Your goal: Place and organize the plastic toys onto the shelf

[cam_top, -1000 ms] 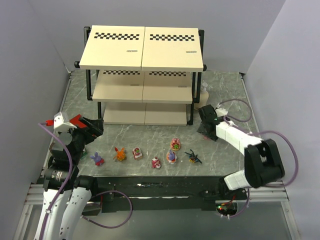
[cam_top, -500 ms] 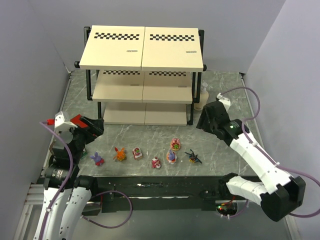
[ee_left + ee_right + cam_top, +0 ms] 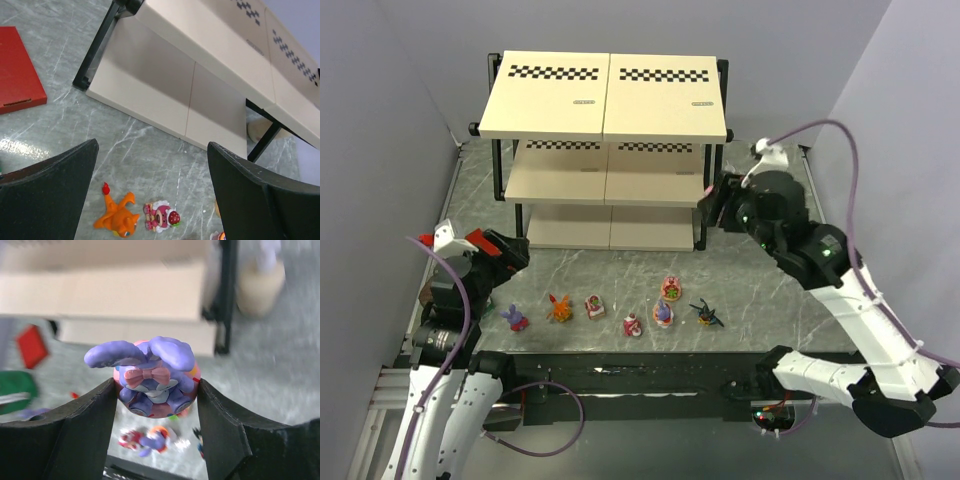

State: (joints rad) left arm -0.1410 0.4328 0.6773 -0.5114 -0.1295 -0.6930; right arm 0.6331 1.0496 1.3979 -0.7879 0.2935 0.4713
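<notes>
The placing step is in hand: the right gripper [image 3: 716,212] is clamped on a purple bunny [image 3: 152,377] (long ears, pink bow, round pinkish base), held in the air beside the right end of the shelf [image 3: 605,95]. Next, I judge, it must reach over a board and release the toy upright. The left gripper [image 3: 152,165] hangs with jaws wide apart, empty.

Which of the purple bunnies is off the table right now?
The pink-bowed bunny, held aloft between the jaws of the right gripper; the other two bunnies stand on the table.
</notes>
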